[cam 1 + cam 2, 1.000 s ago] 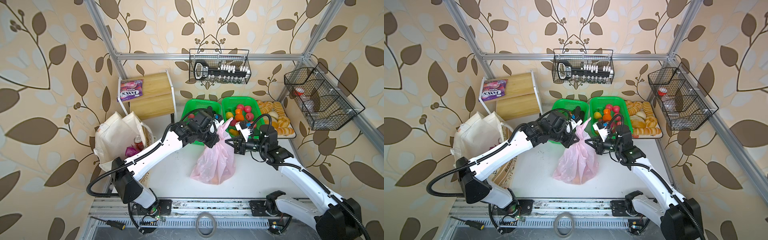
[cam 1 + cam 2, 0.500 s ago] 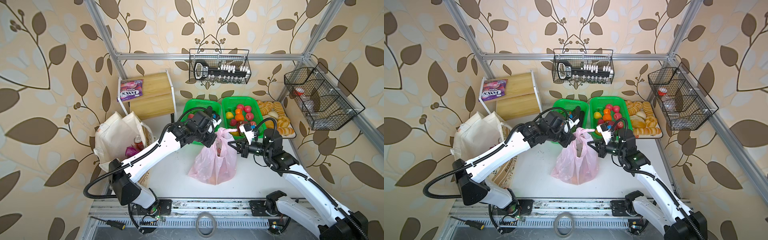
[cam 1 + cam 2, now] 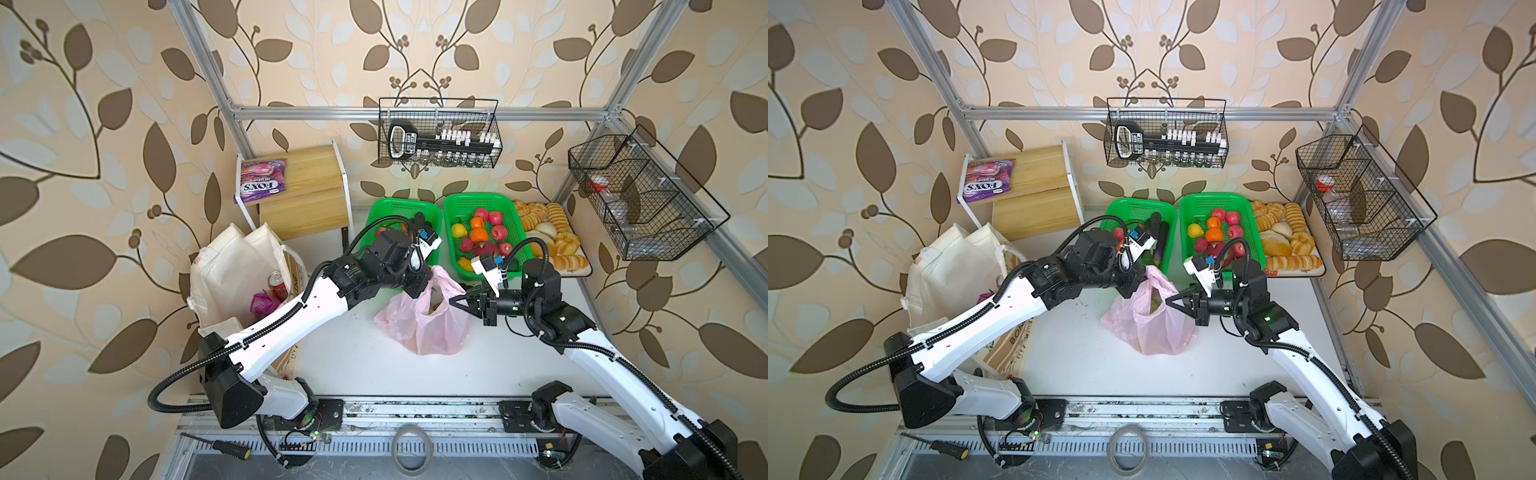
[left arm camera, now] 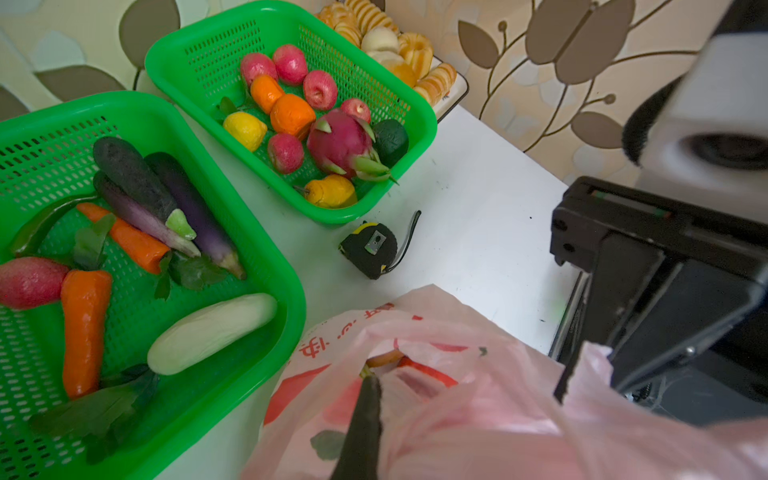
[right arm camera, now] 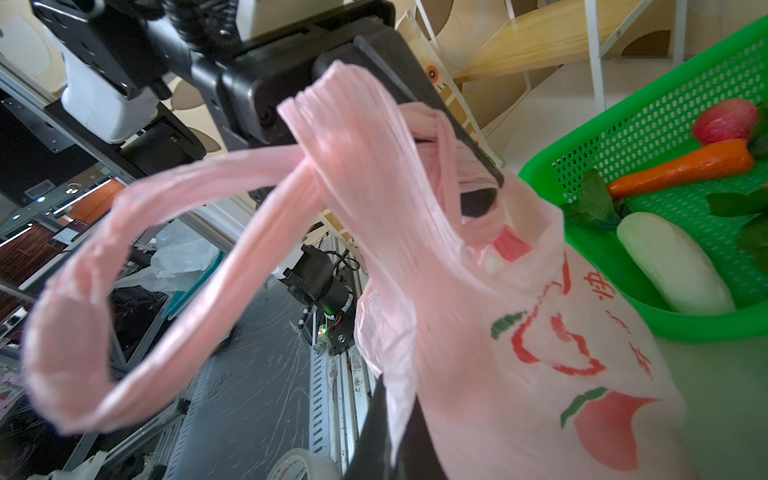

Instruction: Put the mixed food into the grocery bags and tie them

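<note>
The pink peach-print grocery bag (image 3: 424, 324) (image 3: 1152, 328) stands mid-table with its mouth agape; something pale green-brown shows inside. My left gripper (image 3: 417, 286) (image 3: 1129, 289) (image 4: 374, 386) is shut on the bag's handle at the far-left of its top. My right gripper (image 3: 455, 301) (image 3: 1173, 303) (image 5: 392, 399) is shut on the film at the bag's right rim. One long handle loop (image 5: 124, 270) hangs loose in the right wrist view. The cream canvas tote (image 3: 232, 266) (image 3: 951, 266) stands at the left, holding a red soda can (image 3: 276, 282) and a purple packet (image 3: 262, 301).
Two green baskets stand behind the bag, one with vegetables (image 3: 434, 216), one with fruit (image 3: 519, 216); a bread tray (image 3: 582, 270) lies to their right. A black tape measure (image 4: 370, 249) lies by the baskets. A purple FOX'S packet (image 3: 262, 187) lies on the wooden shelf.
The left gripper closed on the handle. The bag's top, bunched high between the grippers before, has sunk and spread. The right gripper drew slightly toward the front with the film.
</note>
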`<state>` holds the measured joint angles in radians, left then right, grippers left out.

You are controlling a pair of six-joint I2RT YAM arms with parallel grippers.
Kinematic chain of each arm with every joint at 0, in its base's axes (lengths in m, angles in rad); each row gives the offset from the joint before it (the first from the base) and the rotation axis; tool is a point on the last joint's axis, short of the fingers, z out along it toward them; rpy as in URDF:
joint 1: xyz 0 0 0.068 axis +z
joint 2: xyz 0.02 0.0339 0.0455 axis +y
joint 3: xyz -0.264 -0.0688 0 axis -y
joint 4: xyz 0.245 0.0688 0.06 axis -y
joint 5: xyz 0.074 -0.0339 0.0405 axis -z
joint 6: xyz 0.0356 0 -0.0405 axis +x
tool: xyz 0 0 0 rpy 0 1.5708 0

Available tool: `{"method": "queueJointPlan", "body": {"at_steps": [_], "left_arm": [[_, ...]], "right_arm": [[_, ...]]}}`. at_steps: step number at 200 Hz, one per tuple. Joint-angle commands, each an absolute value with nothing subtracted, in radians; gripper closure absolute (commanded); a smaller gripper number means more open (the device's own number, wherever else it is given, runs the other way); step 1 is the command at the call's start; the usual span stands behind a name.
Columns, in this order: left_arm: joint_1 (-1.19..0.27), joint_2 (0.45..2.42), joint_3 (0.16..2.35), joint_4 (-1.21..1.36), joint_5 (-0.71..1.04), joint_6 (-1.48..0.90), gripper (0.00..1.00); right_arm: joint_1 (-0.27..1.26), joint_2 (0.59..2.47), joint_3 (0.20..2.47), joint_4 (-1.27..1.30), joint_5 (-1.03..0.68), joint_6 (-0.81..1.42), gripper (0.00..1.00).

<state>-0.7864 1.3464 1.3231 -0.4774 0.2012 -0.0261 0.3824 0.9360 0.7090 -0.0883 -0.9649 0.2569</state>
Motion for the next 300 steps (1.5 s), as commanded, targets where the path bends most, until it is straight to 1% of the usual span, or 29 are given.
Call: {"method": "queueJointPlan", "body": {"at_steps": [1, 31, 48, 72, 78, 87, 103, 118, 130, 149, 166, 204, 221, 235, 247, 267, 285, 300], "left_arm": [[-0.776, 1.280, 1.285, -0.258, 0.183, -0.016, 1.00], [-0.777, 1.252, 1.216, -0.154, 0.130, -0.026, 1.00], [-0.776, 1.242, 1.183, -0.069, 0.182, -0.027, 1.00], [-0.776, 1.240, 1.160, -0.013, 0.264, -0.019, 1.00], [-0.776, 1.236, 1.153, -0.003, 0.280, -0.010, 1.00], [-0.776, 1.230, 1.133, 0.017, 0.297, 0.003, 1.00], [-0.776, 1.212, 1.079, 0.077, 0.343, 0.056, 1.00], [-0.776, 1.194, 1.019, 0.155, 0.371, 0.100, 1.00], [-0.776, 1.186, 0.978, 0.213, 0.368, 0.114, 1.00], [-0.775, 1.183, 0.950, 0.266, 0.379, 0.149, 1.00], [-0.775, 1.186, 0.943, 0.281, 0.385, 0.175, 1.00], [-0.773, 1.181, 0.926, 0.311, 0.365, 0.193, 1.00], [-0.772, 1.177, 0.921, 0.311, 0.364, 0.199, 1.00], [-0.772, 1.174, 0.919, 0.307, 0.364, 0.203, 1.00], [-0.772, 1.174, 0.917, 0.308, 0.364, 0.206, 1.00], [-0.771, 1.178, 0.918, 0.310, 0.362, 0.209, 1.00], [-0.770, 1.178, 0.920, 0.308, 0.365, 0.210, 1.00], [-0.770, 1.178, 0.919, 0.308, 0.370, 0.212, 1.00]], "right_arm": [[0.408, 0.937, 0.739, -0.124, -1.058, 0.220, 1.00], [0.458, 0.949, 0.753, -0.105, -1.111, 0.208, 1.00], [0.492, 0.971, 0.769, -0.126, -1.108, 0.186, 1.00], [0.520, 0.996, 0.775, -0.133, -1.054, 0.169, 1.00], [0.519, 0.996, 0.775, -0.136, -1.038, 0.163, 0.97], [0.513, 0.992, 0.775, -0.150, -1.009, 0.144, 0.89], [0.492, 0.975, 0.770, -0.163, -0.982, 0.119, 0.84], [0.468, 0.947, 0.763, -0.164, -0.964, 0.101, 0.70], [0.456, 0.918, 0.754, -0.163, -0.959, 0.075, 0.62], [0.447, 0.858, 0.735, -0.157, -0.952, 0.043, 0.55], [0.435, 0.804, 0.728, -0.140, -0.946, 0.047, 0.51], [0.366, 0.731, 0.737, -0.108, -0.926, 0.101, 0.50], [0.326, 0.716, 0.749, -0.083, -0.846, 0.182, 0.51], [0.285, 0.728, 0.759, -0.048, -0.790, 0.287, 0.56], [0.253, 0.768, 0.754, 0.022, -0.825, 0.377, 0.61], [0.249, 0.860, 0.759, 0.120, -0.937, 0.480, 0.61], [0.257, 0.897, 0.779, 0.090, -0.917, 0.486, 0.61], [0.258, 0.920, 0.784, 0.064, -0.884, 0.481, 0.70]]}}
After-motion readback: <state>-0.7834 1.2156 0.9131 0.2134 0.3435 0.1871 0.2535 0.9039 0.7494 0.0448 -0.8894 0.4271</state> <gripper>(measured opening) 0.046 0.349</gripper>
